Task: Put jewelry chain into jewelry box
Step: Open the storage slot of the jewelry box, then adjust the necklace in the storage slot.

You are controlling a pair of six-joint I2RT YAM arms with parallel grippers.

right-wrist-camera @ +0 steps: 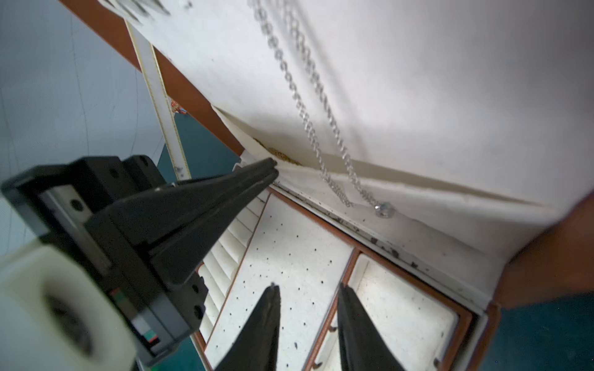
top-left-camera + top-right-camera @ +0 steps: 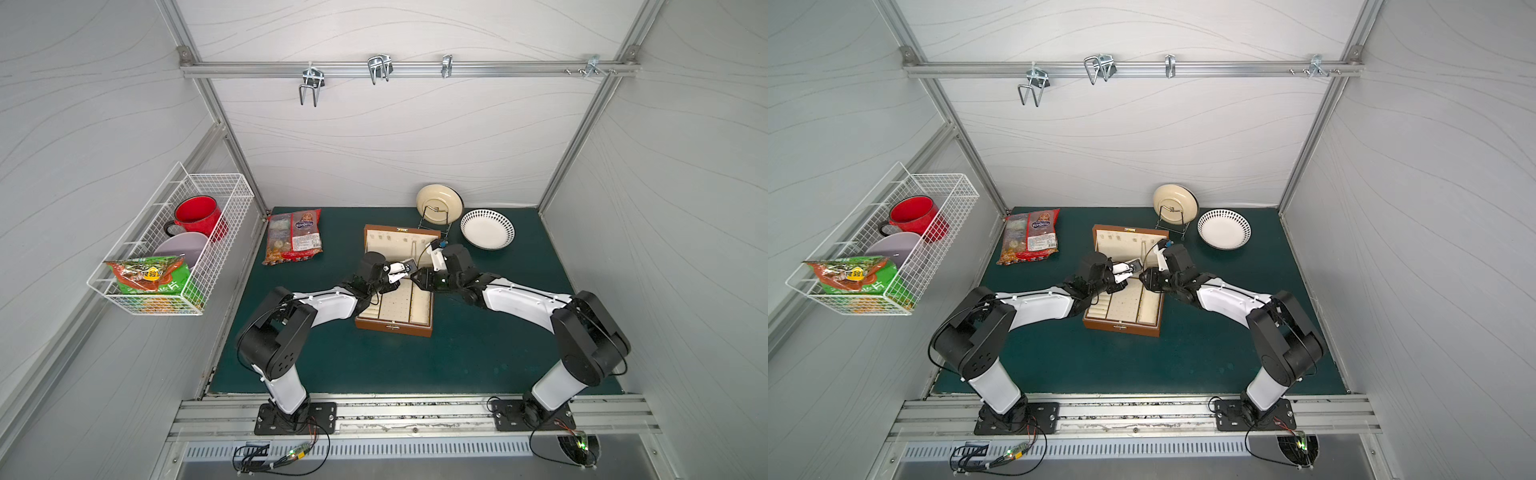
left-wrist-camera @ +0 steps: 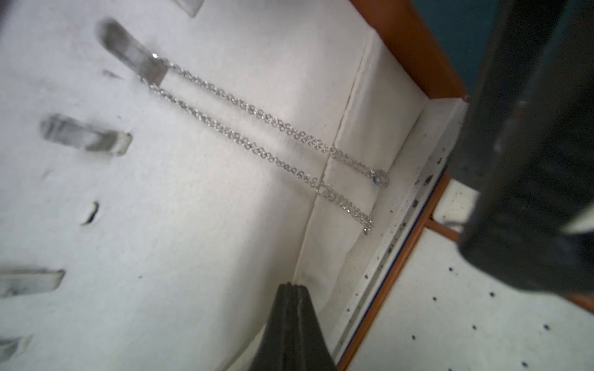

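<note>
Open jewelry box (image 2: 395, 320) near the middle of the green bench (image 2: 478, 353), lid raised toward the back edge, three-section tray facing the front edge. The jewelry chain (image 3: 244, 122) hangs doubled from a clear hook (image 3: 135, 54) on the cream lid lining; its two strands run down the lining, and its ends with the small ring clasp (image 3: 381, 176) rest at the fold where lid meets tray, on the box's right side. In the right wrist view the same chain (image 1: 308, 106) drops to the lid's lower edge, free of both arms.

Left gripper (image 3: 294, 289): fingers pressed together, holding nothing, tips just beside the lid lining near the hinge line; in a top view it sits over the tray's rear part (image 2: 405, 268). Right gripper (image 1: 305, 289): fingers parted with a clear gap, empty, poised above the perforated middle section of the tray; in a top view it meets the left gripper over the box (image 2: 417, 276).

Also on the bench: a snack bag (image 2: 295, 237) toward the back left corner; a cream plate on a wire stand (image 2: 439, 203) and a dotted bowl (image 2: 487, 228) along the back edge. A wire basket (image 2: 174, 249) hangs on the left wall.
</note>
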